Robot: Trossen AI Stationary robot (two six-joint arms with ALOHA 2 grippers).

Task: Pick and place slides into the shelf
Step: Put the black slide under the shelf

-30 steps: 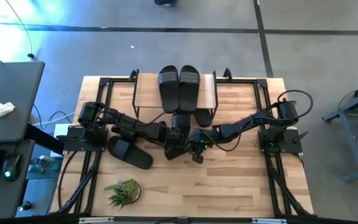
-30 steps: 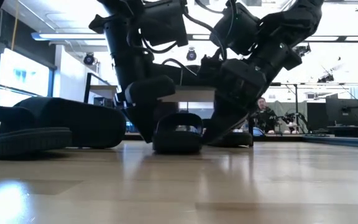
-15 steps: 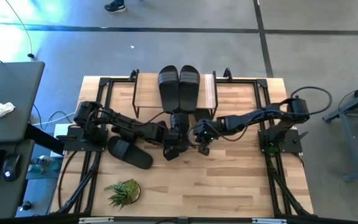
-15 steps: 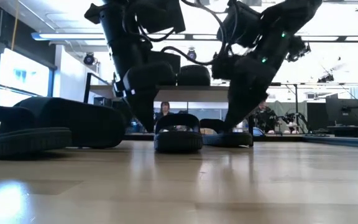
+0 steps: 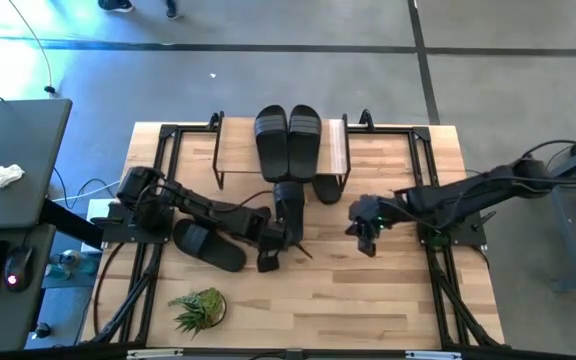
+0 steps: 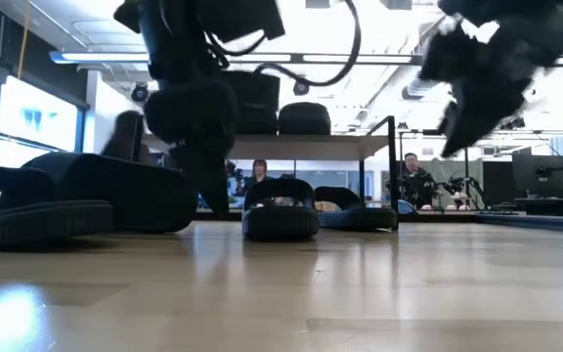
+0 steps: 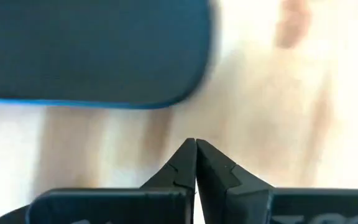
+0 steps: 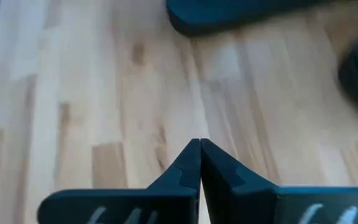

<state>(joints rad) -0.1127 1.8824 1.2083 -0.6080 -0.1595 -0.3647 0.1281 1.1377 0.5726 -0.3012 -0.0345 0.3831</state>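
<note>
Light wood table (image 5: 388, 300), grey floor around it. The shelf (image 5: 340, 150) is standing at the table's far edge, carrying two slides (image 5: 288, 138) side by side on its top plank. A third slide (image 5: 289, 203) is lying just near of the shelf, a fourth (image 5: 326, 187) right of it, a fifth (image 5: 208, 245) at near left, a sixth beside it. The left gripper (image 5: 268, 262) is hovering near the third slide, jaws pressed together, holding nothing. The right gripper (image 5: 368, 245) is hanging over bare table to the right, jaws likewise closed and empty. A small plant (image 5: 198, 308) is sitting at near left.

Six slides (image 5: 272, 141), one shelf (image 5: 338, 147), one plant (image 5: 197, 308).
</note>
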